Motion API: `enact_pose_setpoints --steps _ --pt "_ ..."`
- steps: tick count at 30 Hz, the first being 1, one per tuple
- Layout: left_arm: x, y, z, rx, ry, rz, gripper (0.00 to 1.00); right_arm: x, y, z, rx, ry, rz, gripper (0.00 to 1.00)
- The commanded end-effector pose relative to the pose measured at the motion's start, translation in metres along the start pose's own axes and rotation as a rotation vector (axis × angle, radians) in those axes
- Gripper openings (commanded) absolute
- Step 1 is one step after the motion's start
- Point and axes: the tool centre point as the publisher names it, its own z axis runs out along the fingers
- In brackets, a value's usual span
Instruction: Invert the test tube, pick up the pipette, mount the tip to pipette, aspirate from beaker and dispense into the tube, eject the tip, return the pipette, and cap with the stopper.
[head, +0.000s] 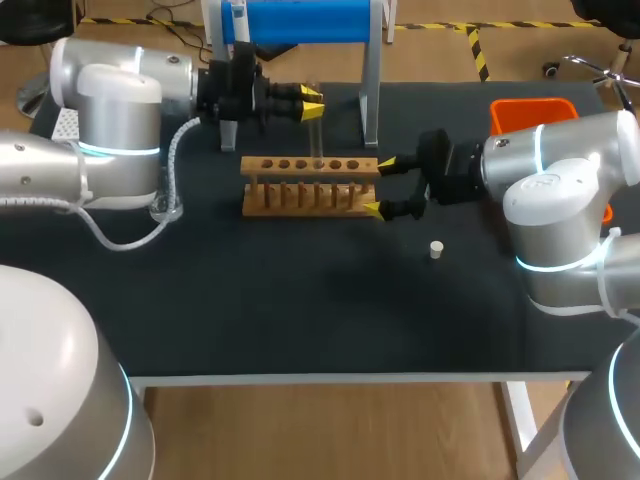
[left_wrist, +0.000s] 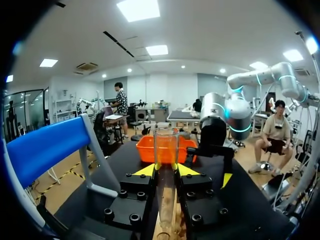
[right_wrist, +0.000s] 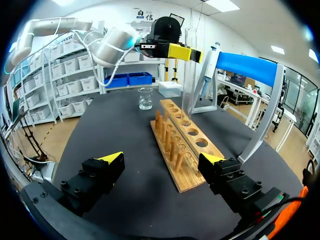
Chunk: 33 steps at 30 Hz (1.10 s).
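L claw (left_wrist: 166, 170) clamps test tube (left_wrist: 166, 145); R claw (right_wrist: 162, 159) wide open.

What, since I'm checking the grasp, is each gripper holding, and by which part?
Left gripper: the clear glass test tube, pinched near its upper end, below the rim. Right gripper: open, nothing held.

Right gripper (right_wrist: 161, 159) jaws wide apart; wooden rack (right_wrist: 186, 150) near end between them.

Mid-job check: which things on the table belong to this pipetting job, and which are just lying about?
Job: test tube, held by the left tool; pipette on the blue stand; beaker; stopper; wooden rack.
Lying about: orange bin, though it may be meant for spent tips.
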Motion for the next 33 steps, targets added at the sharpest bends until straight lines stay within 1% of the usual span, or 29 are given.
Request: enact_pose_setpoints --steps 1,9,16,23,25,33 --pt "-0.001 0.002 0.000 0.002 -0.004 -0.002 0.00 -0.001 0.000 -0.001 -0.001 0.002 -0.001 1.00" --pt "-0.005 0.007 0.004 0.022 -0.018 -0.009 0.00 -0.001 0.000 -0.001 -0.001 0.002 -0.001 1.00" --pt "-0.007 0.010 0.007 0.027 -0.015 -0.014 0.00 -0.001 0.000 -0.001 -0.001 0.002 -0.001 1.00" --pt "-0.008 0.015 0.008 0.021 -0.009 -0.025 0.00 -0.001 0.000 -0.001 -0.001 0.002 -0.001 1.00" --pt "-0.008 0.016 0.010 0.005 0.004 -0.028 0.00 -0.001 0.000 -0.001 -0.001 0.002 -0.001 1.00" --pt "-0.009 0.017 0.012 0.008 0.008 -0.025 0.00 -0.001 0.000 -0.001 -0.001 0.002 -0.001 1.00"
